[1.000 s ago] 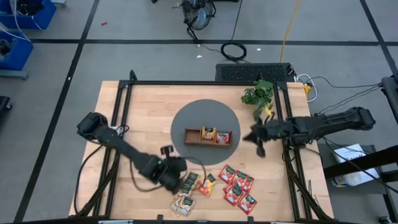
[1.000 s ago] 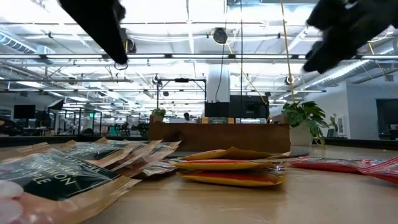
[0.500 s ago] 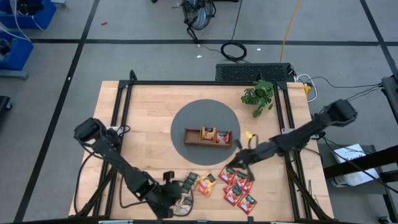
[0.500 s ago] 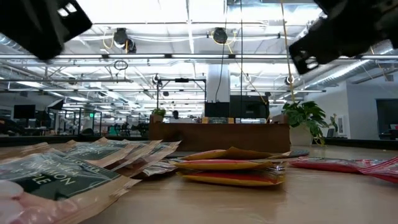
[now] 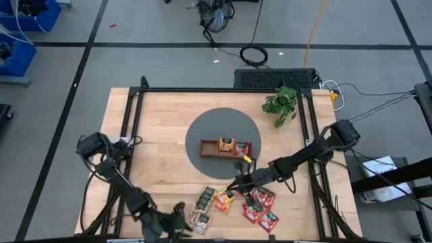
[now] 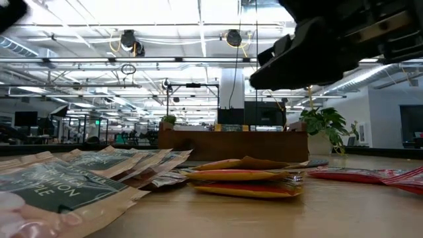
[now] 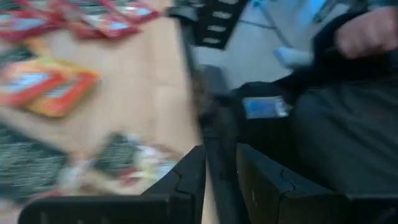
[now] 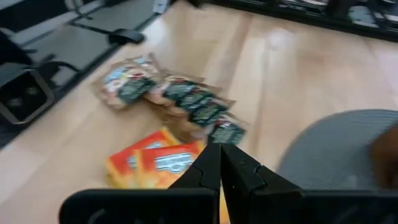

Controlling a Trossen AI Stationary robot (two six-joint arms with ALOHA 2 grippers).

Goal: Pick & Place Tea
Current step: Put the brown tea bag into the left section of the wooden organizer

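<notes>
The tea lies as flat packets near the table's front edge: pale ones (image 5: 201,206), orange ones (image 5: 223,199) and red ones (image 5: 260,206). An orange and a red packet sit in the wooden tray (image 5: 208,147) on the grey round mat (image 5: 202,128). My right gripper (image 5: 233,183) hovers shut just above the orange packets (image 8: 155,163), between the tray and the pile, and touches nothing. My left gripper (image 5: 181,214) hangs at the front edge, left of the pale packets. Its fingers (image 7: 186,180) stand a little apart with nothing between them.
A potted plant (image 5: 280,102) stands at the far right of the table. Black frame rails run along the table's sides (image 5: 131,128). In the left wrist view a person's hand (image 7: 368,31) and dark clothes show beyond the table's front edge.
My left gripper has sunk and gone toward the table's near edge, tipping up from pointing down to a slant. My right gripper has come from beside the plant toward the packets, leftward and nearer, and lower. The packets lie as before.
</notes>
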